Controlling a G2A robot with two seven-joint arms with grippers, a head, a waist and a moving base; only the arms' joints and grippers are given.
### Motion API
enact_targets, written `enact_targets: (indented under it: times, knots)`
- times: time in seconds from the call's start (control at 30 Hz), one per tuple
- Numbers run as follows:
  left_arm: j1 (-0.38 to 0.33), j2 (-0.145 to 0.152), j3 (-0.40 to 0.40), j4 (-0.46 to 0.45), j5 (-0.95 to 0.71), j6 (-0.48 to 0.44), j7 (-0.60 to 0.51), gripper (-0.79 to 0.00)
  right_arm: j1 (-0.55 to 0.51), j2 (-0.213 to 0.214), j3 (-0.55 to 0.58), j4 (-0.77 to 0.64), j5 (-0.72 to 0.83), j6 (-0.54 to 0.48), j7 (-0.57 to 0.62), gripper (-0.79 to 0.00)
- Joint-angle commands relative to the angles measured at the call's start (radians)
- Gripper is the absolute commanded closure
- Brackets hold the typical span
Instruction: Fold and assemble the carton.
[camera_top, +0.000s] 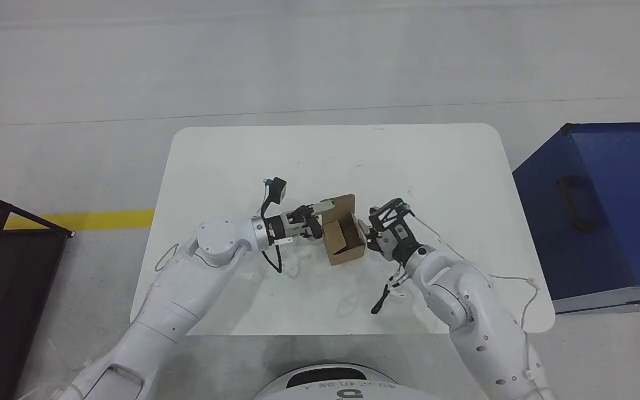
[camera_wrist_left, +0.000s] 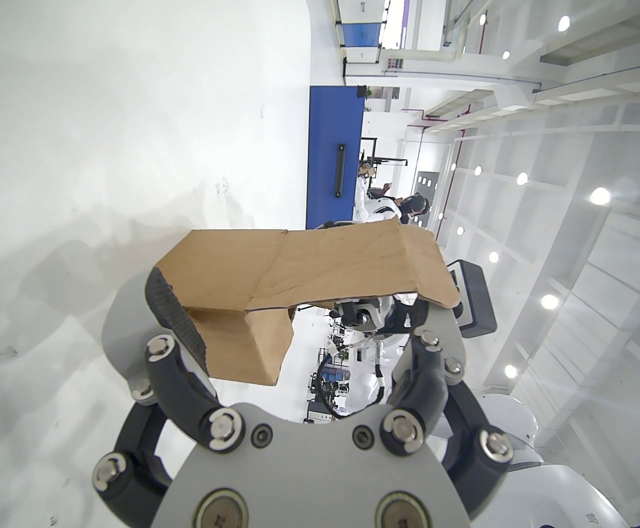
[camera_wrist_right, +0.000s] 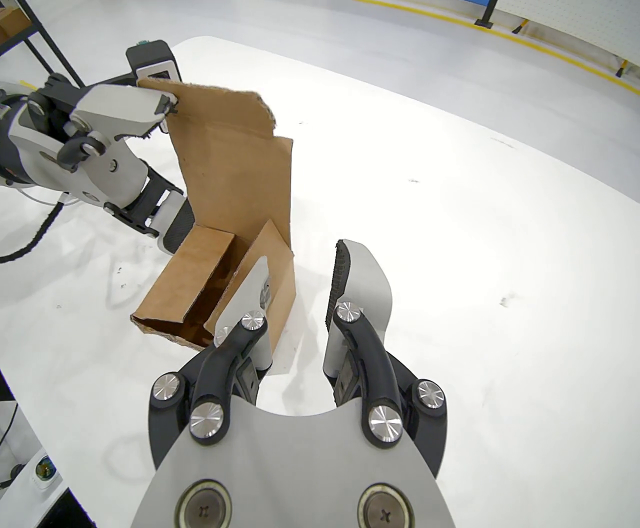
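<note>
From the top, the brown carton stands half folded in the middle of the white table. At the left wrist, the left gripper is spread wide and has its fingers at the carton. It looks light and bendy, so soft holds near the folds seem best. At the right wrist, the right gripper is open and holds nothing, with one finger touching a side flap.

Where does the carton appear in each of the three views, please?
Top view: carton at the middle of the table, between left gripper and right gripper.
Left wrist view: carton across the left gripper.
Right wrist view: carton just beyond the right gripper.
Shared landmark: the left gripper at the carton.
</note>
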Motion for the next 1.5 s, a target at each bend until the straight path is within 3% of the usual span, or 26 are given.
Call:
enact_targets:
  times: [0.0,0.7,0.8,0.97,1.03,1.13,1.2,1.23,1.47]
  knots:
    - [0.000,0.000,-0.001,0.001,0.000,0.000,-0.001,-0.785,0.007,0.000,-0.003,0.009,0.007,-0.004,0.003,-0.277]
    - [-0.012,-0.007,-0.002,0.025,-0.002,-0.003,-0.014,-0.785,0.077,0.002,-0.052,0.038,0.043,0.020,0.156,-0.191]
    - [-0.017,-0.008,-0.003,0.032,-0.005,-0.006,-0.016,-0.785,0.078,0.002,-0.055,0.031,0.041,0.041,0.172,-0.086]
    - [-0.019,-0.010,-0.007,0.051,-0.016,-0.014,-0.015,-0.785,0.089,0.001,-0.070,0.031,0.034,0.071,0.216,0.000]
    - [-0.020,-0.010,-0.008,0.064,-0.018,-0.020,-0.015,-0.785,0.097,0.000,-0.077,0.030,0.033,0.081,0.226,0.000]
    - [-0.021,-0.010,-0.014,0.077,-0.023,-0.029,-0.018,-0.785,0.105,0.000,-0.087,0.026,0.027,0.086,0.243,-0.086]
    - [-0.022,-0.010,-0.019,0.079,-0.030,-0.036,-0.017,-0.785,0.110,0.000,-0.093,0.025,0.023,0.088,0.252,-0.074]
    - [-0.022,-0.010,-0.022,0.080,-0.031,-0.039,-0.017,-0.785,0.113,0.000,-0.096,0.024,0.020,0.088,0.256,0.000]
    - [-0.010,-0.005,-0.054,0.076,-0.049,-0.075,-0.031,-0.785,0.110,0.003,-0.102,0.001,-0.004,0.077,0.242,0.000]
